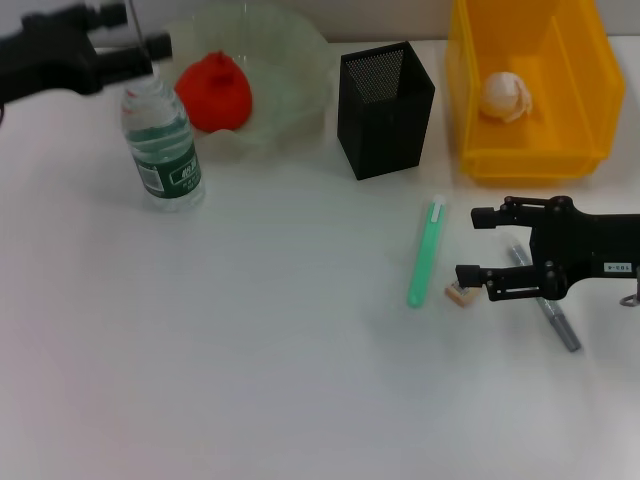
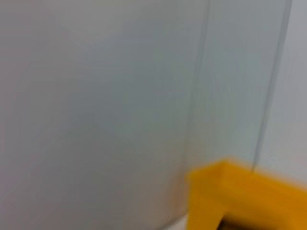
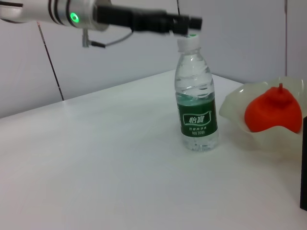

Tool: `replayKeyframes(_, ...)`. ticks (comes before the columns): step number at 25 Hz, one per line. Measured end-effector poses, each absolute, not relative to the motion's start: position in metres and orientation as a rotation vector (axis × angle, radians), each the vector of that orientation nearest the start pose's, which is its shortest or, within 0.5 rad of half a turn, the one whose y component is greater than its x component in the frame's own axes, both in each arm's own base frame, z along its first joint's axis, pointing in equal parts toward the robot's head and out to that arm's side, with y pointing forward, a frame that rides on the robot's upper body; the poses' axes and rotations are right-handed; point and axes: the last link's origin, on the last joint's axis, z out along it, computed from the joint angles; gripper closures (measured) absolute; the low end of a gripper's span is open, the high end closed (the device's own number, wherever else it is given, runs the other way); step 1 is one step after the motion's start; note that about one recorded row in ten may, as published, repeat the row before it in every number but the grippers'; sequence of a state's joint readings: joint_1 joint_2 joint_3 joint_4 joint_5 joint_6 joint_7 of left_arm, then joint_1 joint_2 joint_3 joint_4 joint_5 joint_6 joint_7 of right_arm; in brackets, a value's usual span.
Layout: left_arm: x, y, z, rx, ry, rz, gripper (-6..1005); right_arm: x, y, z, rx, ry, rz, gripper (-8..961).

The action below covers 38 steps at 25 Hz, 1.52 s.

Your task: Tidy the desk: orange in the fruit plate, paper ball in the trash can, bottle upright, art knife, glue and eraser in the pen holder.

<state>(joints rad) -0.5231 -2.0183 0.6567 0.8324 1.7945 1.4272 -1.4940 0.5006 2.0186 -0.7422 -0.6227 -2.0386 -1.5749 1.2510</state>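
Head view: upright clear green-labelled bottle [image 1: 164, 145]

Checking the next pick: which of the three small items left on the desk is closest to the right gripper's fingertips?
The eraser, just off the right gripper; the green stick lies farther left, the grey pen under the gripper body.

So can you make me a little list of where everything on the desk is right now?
orange: in the fruit plate
paper ball: in the trash can
bottle: upright, beside the fruit plate
pen holder: standing, nothing seen inside
eraser: on the desk
green stick: lying flat by the eraser
grey pen: partly under the right gripper
right gripper: open, by the eraser
left gripper: above the bottle cap
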Motion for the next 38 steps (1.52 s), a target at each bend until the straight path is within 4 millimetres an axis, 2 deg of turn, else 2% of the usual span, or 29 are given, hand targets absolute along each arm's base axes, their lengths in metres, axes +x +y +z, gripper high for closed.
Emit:
replayKeyframes(2,-0.238,0.36,0.098,-2.444,-0.506,-0.979,206,0.285,0.318,0.008,-2.81,0.477,0.552,127)
replayKeyframes(3,-0.238,0.36,0.098,-2.444,-0.506,-0.979,206,0.285,0.318,0.008,-2.808,0.478,0.554,127)
replayKeyframes(6,-0.223,0.334,0.102,-2.584,-0.447,-1.161,206,0.283,0.32,0.009,-2.803,0.481,0.571,127)
replayKeyframes(7,-0.223,0.334,0.102,-2.584,-0.447,-1.161,206,0.283,0.32,0.009,-2.803,0.481,0.571,127)
replayKeyframes(10,-0.22,0.317,0.086,-2.689,-0.454,-1.254,206,0.278,0.324,0.01,-2.805,0.489,0.58,127)
replayKeyframes(11,-0.22,0.317,0.086,-2.689,-0.454,-1.254,206,0.274,0.328,0.013,-2.806,0.497,0.579,127)
replayKeyframes(12,-0.222,0.311,0.077,-2.719,-0.456,-1.277,206,0.274,0.328,0.013,-2.806,0.497,0.579,127)
replayKeyframes(13,-0.227,0.302,0.053,-2.753,-0.43,-1.31,206,0.272,0.331,0.014,-2.807,0.505,0.578,127)
replayKeyframes(14,-0.228,0.3,0.046,-2.756,-0.43,-1.313,205,0.269,0.334,0.017,-2.808,0.514,0.575,127)
replayKeyframes(15,-0.23,0.297,0.039,-2.759,-0.422,-1.309,205,0.265,0.337,0.02,-2.814,0.519,0.572,127)
replayKeyframes(16,-0.235,0.293,0.02,-2.764,-0.414,-1.27,205,0.256,0.342,0.028,-2.825,0.525,0.568,127)
replayKeyframes(18,-0.242,0.291,0.004,-2.77,-0.41,-1.188,205,0.247,0.348,0.038,-2.834,0.543,0.554,127)
replayKeyframes(19,-0.242,0.291,0.004,-2.77,-0.41,-1.188,205,0.242,0.351,0.043,-2.833,0.556,0.537,127)
replayKeyframes(20,-0.248,0.29,-0.009,-2.773,-0.409,-1.105,205,0.242,0.351,0.043,-2.833,0.556,0.537,127)
replayKeyframes(22,-0.257,0.288,-0.021,-2.767,-0.392,-1.021,205,0.228,0.361,0.054,-2.842,0.603,0.441,127)
replayKeyframes(25,-0.259,0.287,-0.024,-2.763,-0.382,-1.005,205,0.22,0.366,0.058,-2.857,0.641,0.349,127)
replayKeyframes(26,-0.264,0.284,-0.032,-2.753,-0.365,-0.984,205,0.212,0.373,0.058,-2.87,0.694,0.226,127)
replayKeyframes(27,-0.264,0.284,-0.032,-2.753,-0.365,-0.984,207,0.212,0.373,0.058,-2.87,0.694,0.226,126)
replayKeyframes(29,-0.266,0.284,-0.035,-2.744,-0.363,-0.96,210,0.205,0.379,0.055,-2.876,0.744,0.09,126)
replayKeyframes(32,-0.271,0.288,-0.037,-2.728,-0.376,-0.911,213,0.194,0.39,0.045,-2.862,0.765,-0.153,126)
replayKeyframes(33,-0.271,0.288,-0.037,-2.728,-0.376,-0.911,213,0.194,0.39,0.045,-2.862,0.765,-0.153,126)
replayKeyframes(36,-0.272,0.291,-0.039,-2.722,-0.378,-0.882,213,0.183,0.4,0.031,-2.81,0.814,-0.326,126)
replayKeyframes(38,-0.271,0.292,-0.039,-2.723,-0.376,-0.881,213,0.179,0.402,0.026,-2.795,0.833,-0.358,127)
